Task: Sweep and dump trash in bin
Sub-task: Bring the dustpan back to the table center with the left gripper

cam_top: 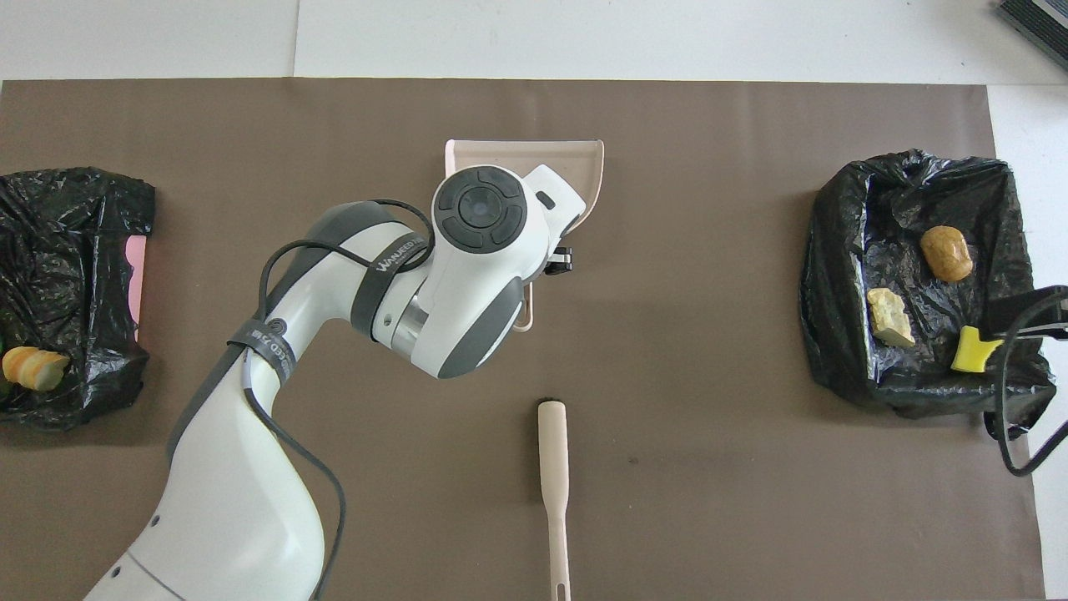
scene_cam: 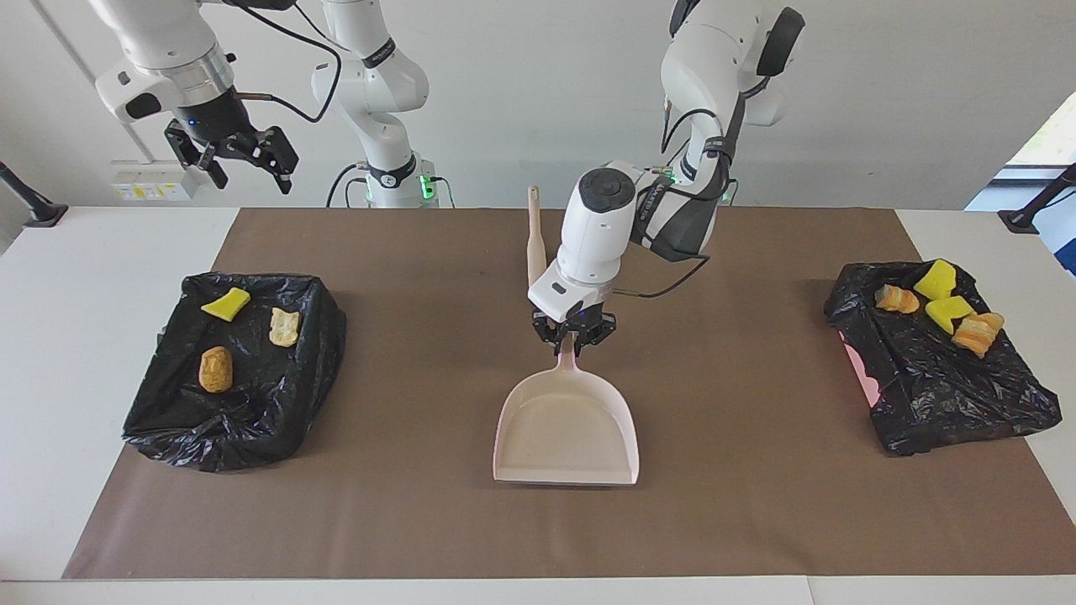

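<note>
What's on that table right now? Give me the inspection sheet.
Surface: brown mat on a white table.
Job's things: beige dustpan held above mid-mat; brush nearer the robots; three trash pieces in the bagged bin at the right arm's end, four pieces in the other bin.
Clutter: nothing seen.
Grippers: left gripper at the dustpan's handle; right gripper open, raised, waiting.
Cables: a cable loops off the left arm.
Surroundings: white wall, socket strip.
</note>
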Robot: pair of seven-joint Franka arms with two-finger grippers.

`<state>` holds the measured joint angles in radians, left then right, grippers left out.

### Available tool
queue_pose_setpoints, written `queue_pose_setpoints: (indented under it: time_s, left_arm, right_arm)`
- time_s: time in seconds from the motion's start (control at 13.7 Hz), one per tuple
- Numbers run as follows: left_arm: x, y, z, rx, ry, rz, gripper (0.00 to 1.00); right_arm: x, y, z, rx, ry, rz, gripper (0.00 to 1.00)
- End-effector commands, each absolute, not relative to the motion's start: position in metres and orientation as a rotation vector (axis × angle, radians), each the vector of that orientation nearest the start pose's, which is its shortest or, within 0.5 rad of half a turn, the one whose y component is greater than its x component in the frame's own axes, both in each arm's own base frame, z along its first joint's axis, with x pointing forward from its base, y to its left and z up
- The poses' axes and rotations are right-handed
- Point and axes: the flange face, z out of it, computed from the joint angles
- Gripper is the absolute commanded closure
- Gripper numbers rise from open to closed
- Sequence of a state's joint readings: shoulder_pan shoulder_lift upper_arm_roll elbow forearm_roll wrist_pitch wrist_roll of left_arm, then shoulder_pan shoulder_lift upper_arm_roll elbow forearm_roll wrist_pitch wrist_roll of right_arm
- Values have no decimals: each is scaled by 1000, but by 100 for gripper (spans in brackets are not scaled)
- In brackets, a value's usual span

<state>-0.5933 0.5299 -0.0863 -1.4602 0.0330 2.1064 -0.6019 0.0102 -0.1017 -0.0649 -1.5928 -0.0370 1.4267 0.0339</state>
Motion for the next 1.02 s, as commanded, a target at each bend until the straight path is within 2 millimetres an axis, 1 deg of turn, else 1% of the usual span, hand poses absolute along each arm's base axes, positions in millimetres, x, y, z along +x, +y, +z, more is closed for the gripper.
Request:
queue_pose_setpoints:
  time_s: [0.0,0.15,0.22,0.29,0.37,0.51,0.59,0.66,0.73,0.8,0.95]
  left_arm:
    - [563,-461,375,-3189,123,-177,100]
    - [561,-461,369,-3185,121,-165,100]
    - [560,-460,366,-3182,118,-153,87]
    - [562,-457,366,-3181,114,-155,56]
    - [565,-454,366,-3178,111,-158,36]
    - [575,-441,376,-3183,88,-181,19]
    - [577,-438,383,-3185,89,-195,0]
    - [581,-425,400,-3190,85,-215,0]
    - [589,-407,417,-3188,97,-234,0]
    - [595,-384,436,-3186,122,-262,0]
    - [593,-341,461,-3163,209,-273,0]
  right_arm:
    - [504,-34,660,-3146,106,97,0]
    - [504,-35,661,-3149,104,85,0]
    - [505,-34,660,-3157,103,86,0]
    - [508,-34,661,-3159,100,50,0]
    - [509,-34,661,-3161,98,38,0]
    - [511,-30,663,-3178,76,14,0]
    - [512,-29,662,-3186,58,12,0]
    - [512,-28,662,-3186,55,9,0]
    - [512,-28,662,-3185,55,7,0]
    - [512,-26,662,-3170,65,6,0]
    - [511,-25,662,-3166,60,18,0]
